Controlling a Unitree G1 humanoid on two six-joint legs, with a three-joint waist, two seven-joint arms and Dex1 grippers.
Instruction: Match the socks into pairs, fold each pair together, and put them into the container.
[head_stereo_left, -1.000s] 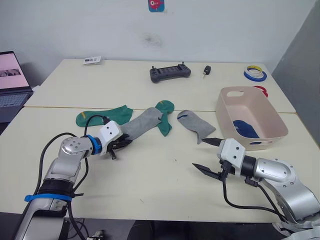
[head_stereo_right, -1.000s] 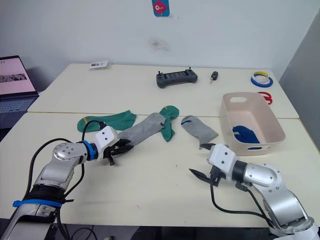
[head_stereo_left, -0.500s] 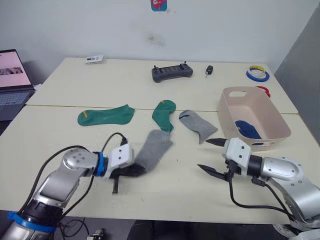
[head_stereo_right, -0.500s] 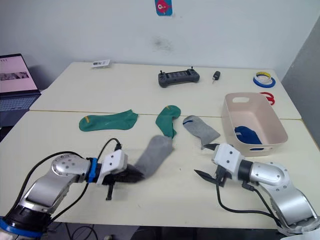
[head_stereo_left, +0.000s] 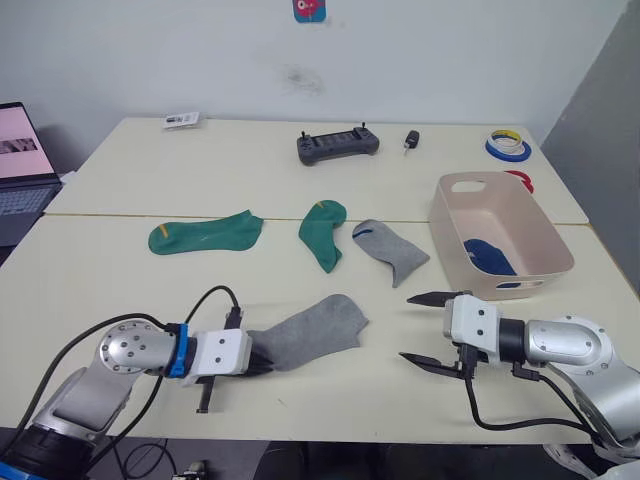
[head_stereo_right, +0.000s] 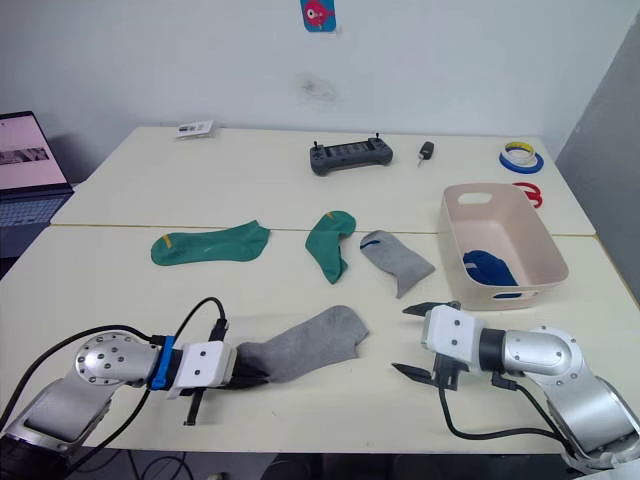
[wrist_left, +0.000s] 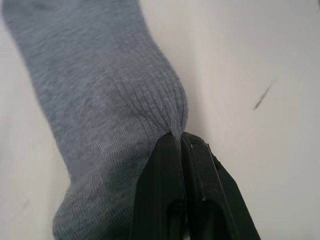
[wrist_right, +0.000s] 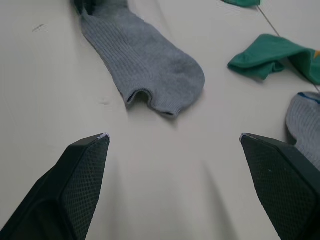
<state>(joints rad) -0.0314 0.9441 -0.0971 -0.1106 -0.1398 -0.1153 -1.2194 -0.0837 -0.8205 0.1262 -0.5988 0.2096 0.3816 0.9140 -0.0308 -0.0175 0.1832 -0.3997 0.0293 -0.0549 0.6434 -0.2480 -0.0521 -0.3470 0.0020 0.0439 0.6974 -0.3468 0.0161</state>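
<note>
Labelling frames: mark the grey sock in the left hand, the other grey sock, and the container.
grey sock in the left hand (head_stereo_left: 310, 332), left eye view, mid-body.
other grey sock (head_stereo_left: 393, 250), left eye view, middle of the foot.
container (head_stereo_left: 447, 225), left eye view, near-side wall.

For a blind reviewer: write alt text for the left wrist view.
The left gripper, its two black fingers shut, pinches a bunched fold at the edge of a grey sock. The ribbed sock lies flat on the pale table, stretching away from the fingers.
</note>
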